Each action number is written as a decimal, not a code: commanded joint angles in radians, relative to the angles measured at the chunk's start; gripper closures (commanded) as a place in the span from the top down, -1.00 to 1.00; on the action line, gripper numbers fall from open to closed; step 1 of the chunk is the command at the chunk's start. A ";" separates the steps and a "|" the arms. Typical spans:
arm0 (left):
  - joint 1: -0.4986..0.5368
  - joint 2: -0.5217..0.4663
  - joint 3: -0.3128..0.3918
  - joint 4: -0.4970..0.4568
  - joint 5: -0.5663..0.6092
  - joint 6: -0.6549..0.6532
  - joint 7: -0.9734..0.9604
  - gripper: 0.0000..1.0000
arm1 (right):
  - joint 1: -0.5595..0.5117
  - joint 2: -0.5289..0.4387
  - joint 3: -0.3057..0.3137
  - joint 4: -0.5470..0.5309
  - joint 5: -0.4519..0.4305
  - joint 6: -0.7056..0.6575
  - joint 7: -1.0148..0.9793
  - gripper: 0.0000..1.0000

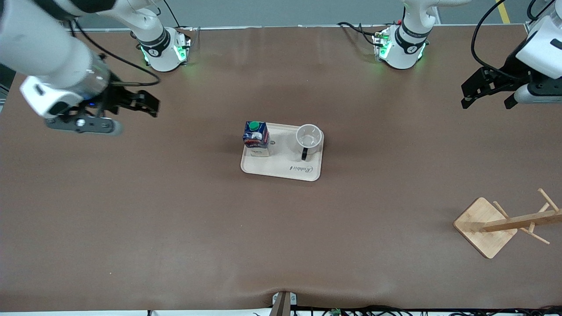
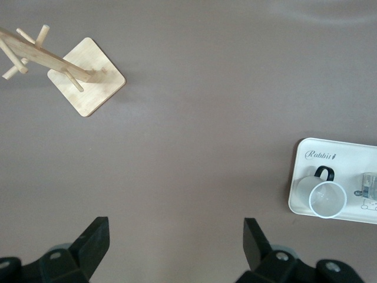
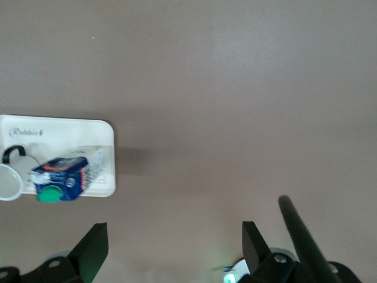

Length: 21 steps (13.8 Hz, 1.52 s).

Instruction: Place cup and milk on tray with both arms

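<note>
The cream tray [image 1: 287,164] lies in the middle of the table. The dark-blue milk [image 1: 256,137] with a green cap stands upright on the tray at the right arm's end. The white cup [image 1: 309,138] stands upright on it at the left arm's end, its black handle toward the front camera. My right gripper [image 1: 154,107] is open and empty, up over bare table at the right arm's end. My left gripper [image 1: 485,103] is open and empty, up over bare table at the left arm's end. The left wrist view shows the tray [image 2: 353,154] and cup [image 2: 325,197]; the right wrist view shows the tray [image 3: 65,127] and milk [image 3: 59,177].
A wooden rack with pegs on a square base [image 1: 485,228] stands near the front camera at the left arm's end; it also shows in the left wrist view [image 2: 88,76]. The arms' green-lit bases [image 1: 169,52] stand along the table's edge farthest from the front camera.
</note>
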 commanded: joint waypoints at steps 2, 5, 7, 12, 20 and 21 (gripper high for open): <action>0.004 -0.015 -0.026 -0.031 0.037 0.008 -0.013 1.00 | -0.149 -0.071 0.021 -0.093 -0.158 0.005 -0.210 1.00; 0.001 -0.015 -0.029 -0.032 0.040 0.006 -0.025 1.00 | -0.266 -0.071 0.022 -0.099 -0.139 0.009 -0.453 1.00; 0.003 -0.015 -0.043 -0.034 0.041 0.003 -0.040 1.00 | -0.362 -0.064 0.021 -0.095 -0.069 0.017 -0.464 1.00; 0.009 -0.015 -0.043 -0.031 0.041 -0.006 -0.040 1.00 | -0.407 -0.074 0.021 -0.141 -0.059 0.055 -0.461 1.00; 0.012 -0.016 -0.035 -0.020 0.040 -0.027 -0.037 1.00 | -0.398 -0.130 0.027 -0.138 -0.067 0.147 -0.462 1.00; 0.012 -0.018 -0.032 -0.020 0.040 -0.027 -0.036 1.00 | -0.390 -0.131 0.031 -0.133 -0.070 0.146 -0.462 1.00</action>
